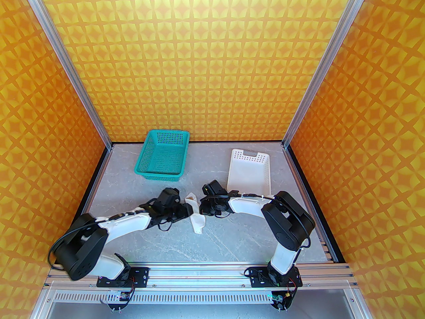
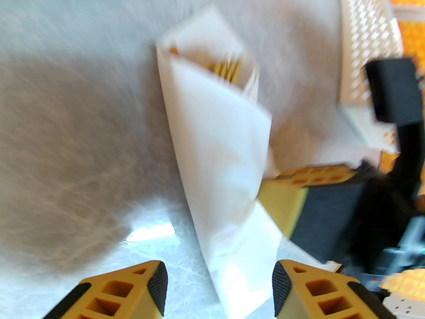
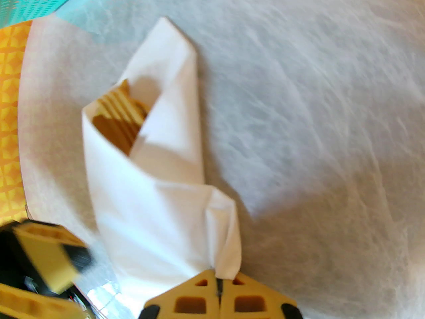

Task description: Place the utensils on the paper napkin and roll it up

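The white paper napkin [image 1: 198,223] lies on the table between both grippers, rolled into a cone around the utensils. Tan fork tines and a second wooden tip [image 3: 116,118] poke out of its open far end; the handles are hidden inside. In the left wrist view the utensils [image 2: 225,68] sit at the top of the napkin [image 2: 219,145]. My left gripper [image 2: 219,287] is open, its fingertips on either side of the roll's narrow end. My right gripper [image 3: 219,277] is shut, pinching a loose flap of the napkin [image 3: 149,211]. From above, the left gripper [image 1: 187,211] and right gripper [image 1: 203,208] nearly meet.
A teal perforated basket [image 1: 166,132] stands at the back left and a white perforated basket [image 1: 249,153] at the back right, just beyond the right wrist. Grey tabletop lies open in front of the roll. Orange patterned walls close in three sides.
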